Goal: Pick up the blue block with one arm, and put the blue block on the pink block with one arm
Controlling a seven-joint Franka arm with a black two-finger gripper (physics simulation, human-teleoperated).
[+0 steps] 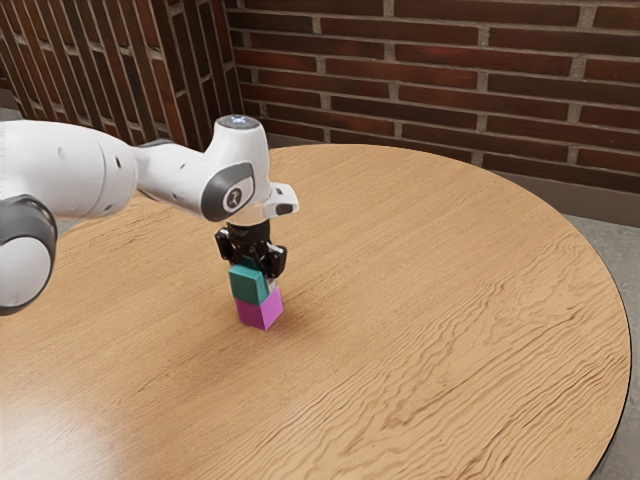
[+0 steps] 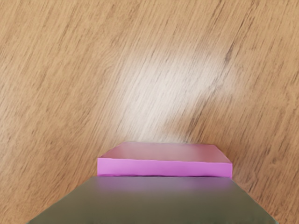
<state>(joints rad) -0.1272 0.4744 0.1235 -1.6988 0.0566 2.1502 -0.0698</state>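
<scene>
- Blue block (image 2: 154,200): big blurred slab closest to camera, reads dull grey-olive here, flat face, edges flare outward.
- Pink block (image 2: 164,161): directly beyond blue block, edge to edge, no gap visible.
- Two pink faces show: bright magenta band against blue block, paler face past it. Rest of pink block hidden behind blue block.
- Wooden tabletop (image 2: 70,70): all around, diagonal grain, pale glare patch just beyond pink block.

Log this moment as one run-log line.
hand: directly above blue block | blue block: atop pink block | pink block: on table
</scene>
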